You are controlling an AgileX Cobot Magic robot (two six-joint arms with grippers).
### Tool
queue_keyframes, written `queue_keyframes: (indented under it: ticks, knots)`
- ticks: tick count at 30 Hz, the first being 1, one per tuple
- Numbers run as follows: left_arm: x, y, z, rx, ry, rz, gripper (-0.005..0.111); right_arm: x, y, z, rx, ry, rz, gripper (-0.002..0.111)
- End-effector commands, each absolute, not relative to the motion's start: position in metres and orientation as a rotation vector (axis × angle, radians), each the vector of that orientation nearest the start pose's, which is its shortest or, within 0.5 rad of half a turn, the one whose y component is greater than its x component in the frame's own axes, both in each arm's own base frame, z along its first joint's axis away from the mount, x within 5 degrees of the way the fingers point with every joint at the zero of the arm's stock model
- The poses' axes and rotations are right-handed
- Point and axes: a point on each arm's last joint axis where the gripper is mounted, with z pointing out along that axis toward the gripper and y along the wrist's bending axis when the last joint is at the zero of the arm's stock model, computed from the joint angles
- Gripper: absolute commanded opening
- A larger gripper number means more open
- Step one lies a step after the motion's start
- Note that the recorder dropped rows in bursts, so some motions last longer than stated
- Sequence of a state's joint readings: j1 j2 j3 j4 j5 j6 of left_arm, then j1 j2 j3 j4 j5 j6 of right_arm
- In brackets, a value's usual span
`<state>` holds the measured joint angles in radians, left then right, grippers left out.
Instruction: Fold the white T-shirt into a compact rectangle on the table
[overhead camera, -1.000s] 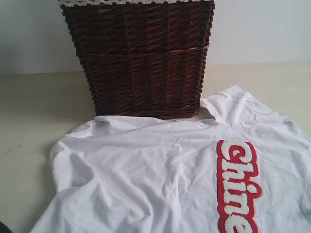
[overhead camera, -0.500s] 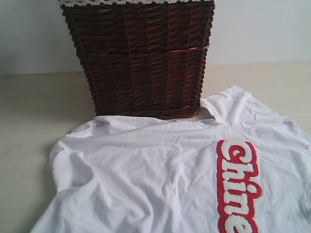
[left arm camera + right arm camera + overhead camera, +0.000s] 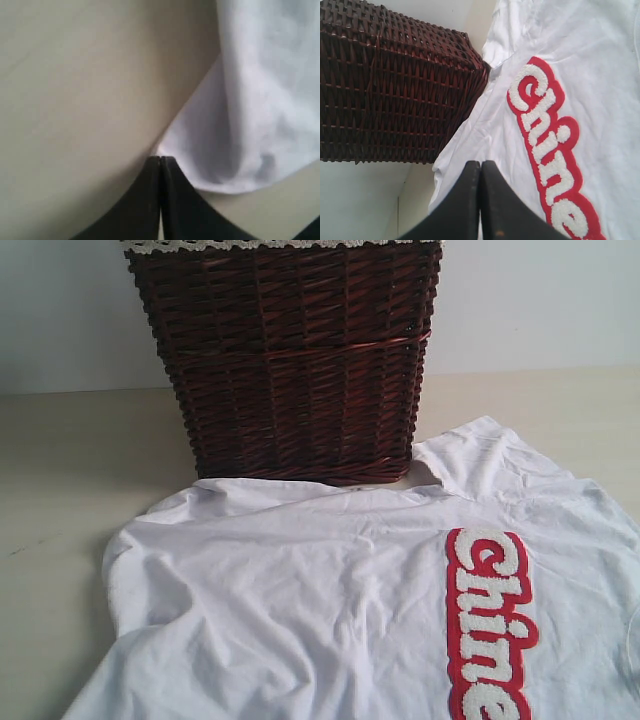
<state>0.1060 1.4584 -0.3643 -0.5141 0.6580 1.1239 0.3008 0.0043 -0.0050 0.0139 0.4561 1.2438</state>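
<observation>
T-shirt [image 3: 330, 610] spread on table [image 3: 60, 470], basket [image 3: 290, 360] behind

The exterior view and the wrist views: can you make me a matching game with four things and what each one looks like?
Things:
1. wicker basket
2. table
3. lettering on the white T-shirt
4. left gripper

Looks:
A. pale beige
B. black, jaws shut
C. dark brown
D. fuzzy white with a red outline

Pairs: 1-C, 2-A, 3-D, 4-B
</observation>
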Motion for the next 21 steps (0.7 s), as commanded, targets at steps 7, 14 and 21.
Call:
queue_keyframes:
  ticks: [7, 14, 21]
  knots:
    - [0.15, -0.012, 0.135, 0.983, 2.841, -0.427, 0.0, 0.048, 0.015, 0.175, 0.94, 1.844, 1.007, 0.0]
    - [0.152, -0.015, 0.134, 0.971, 2.814, -0.468, 0.0, 0.048, 0.015, 0.175, 0.94, 1.844, 1.007, 0.0]
    - [0.157, -0.019, 0.133, 0.938, 2.766, -0.516, 0.0, 0.048, 0.015, 0.175, 0.94, 1.844, 1.007, 0.0]
